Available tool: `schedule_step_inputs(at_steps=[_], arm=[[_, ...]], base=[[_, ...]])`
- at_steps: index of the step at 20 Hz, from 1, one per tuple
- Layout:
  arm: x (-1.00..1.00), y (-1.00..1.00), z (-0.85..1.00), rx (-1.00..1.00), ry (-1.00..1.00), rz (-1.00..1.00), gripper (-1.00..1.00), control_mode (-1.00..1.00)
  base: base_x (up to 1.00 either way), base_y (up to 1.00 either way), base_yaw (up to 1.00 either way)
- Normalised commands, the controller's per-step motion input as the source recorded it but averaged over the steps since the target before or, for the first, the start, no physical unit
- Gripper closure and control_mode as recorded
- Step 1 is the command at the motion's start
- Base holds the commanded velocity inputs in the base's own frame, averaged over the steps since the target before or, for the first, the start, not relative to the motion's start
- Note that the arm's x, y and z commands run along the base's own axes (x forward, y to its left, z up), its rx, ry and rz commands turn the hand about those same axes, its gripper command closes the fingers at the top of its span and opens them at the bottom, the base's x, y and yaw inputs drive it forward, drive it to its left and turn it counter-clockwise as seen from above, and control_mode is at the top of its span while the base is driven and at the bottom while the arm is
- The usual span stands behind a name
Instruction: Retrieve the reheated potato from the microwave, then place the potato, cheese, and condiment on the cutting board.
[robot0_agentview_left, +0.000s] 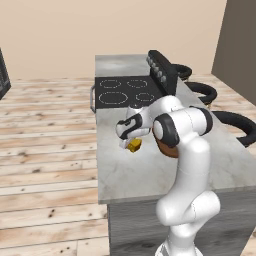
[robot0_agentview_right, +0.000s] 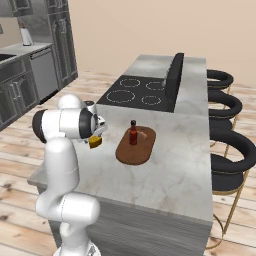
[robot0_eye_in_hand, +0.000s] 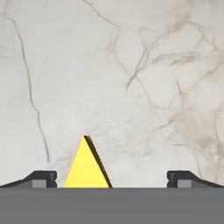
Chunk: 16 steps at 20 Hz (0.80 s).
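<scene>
So the gripper (robot0_eye_in_hand: 112, 178) is pointing straight down at the marble counter (robot0_eye_in_hand: 131, 78), jaws spread wide apart with nothing pinched between them. In the hand view the two dark fingertips (robot0_eye_in_hand: 41, 178) sit at the far left and far right along the bottom, and the cheese (robot0_eye_in_hand: 86, 166) pokes up between them as a bright yellow triangle, way closer to the left tip than the right one. It's not touching either tip as far as I can see.

From the left base view the hand hangs low over the counter (robot0_agentview_left: 150, 170), right above the cheese (robot0_agentview_left: 134, 145), which lies near the counter's left edge. The right base view has the same thing: the yellow wedge (robot0_agentview_right: 95, 142) peeks out just under the hand, with the white arm (robot0_agentview_right: 62, 150) blocking part of it.

The cutting board (robot0_agentview_right: 135, 147), the rounded reddish-brown one, lies flat on the counter just beside the cheese, a bit further in. The condiment (robot0_agentview_right: 133, 133) stands upright on the board, dark red bottle with a black cap. In the left base view the board (robot0_agentview_left: 167, 149) is mostly hidden behind the arm's elbow.

Past the board there's the black stovetop (robot0_agentview_right: 140, 92) set into the counter, and black stools (robot0_agentview_right: 227, 160) along the far side.
</scene>
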Motion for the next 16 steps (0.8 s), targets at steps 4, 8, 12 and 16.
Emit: schedule_step_inputs(at_steps=[4,8,12,16], arm=[[0.00,0.00,-0.20,0.00,0.00,0.00,-1.00,-1.00],[-0.08,0.00,-0.20,0.00,0.00,0.00,1.00,-1.00],[-0.25,-0.01,-0.22,-0.02,0.00,0.00,1.00,-1.00],[-0.24,-0.02,-0.17,-0.02,0.00,0.00,1.00,-1.00]], base=[[0.00,0.00,0.00],[0.00,0.00,0.00],[0.00,0.00,0.00],[0.00,0.00,0.00]])
